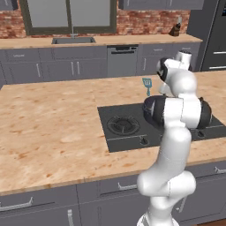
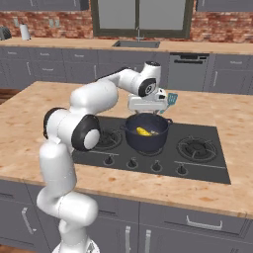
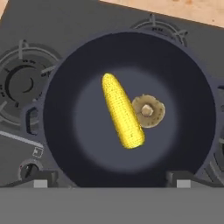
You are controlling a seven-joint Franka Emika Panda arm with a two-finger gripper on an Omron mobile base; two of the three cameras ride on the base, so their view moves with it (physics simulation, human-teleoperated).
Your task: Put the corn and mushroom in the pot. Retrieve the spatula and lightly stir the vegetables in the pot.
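Spatula (image 1: 147,84) lies on the bench (image 1: 53,123) behind the stove in the left base view. Right base view: end effector (image 2: 147,114) hovers over the pot (image 2: 146,132). Hand view: fingertips (image 3: 40,180) spread apart, empty; corn (image 3: 122,110) touches mushroom (image 3: 148,110) inside.

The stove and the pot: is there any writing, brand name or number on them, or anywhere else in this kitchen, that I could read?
No readable text anywhere.
Stove: a small pale mark beside one knob, too small to read.
Pot, corn, mushroom: no label.
Spatula, counter, cabinets: plain, no writing.
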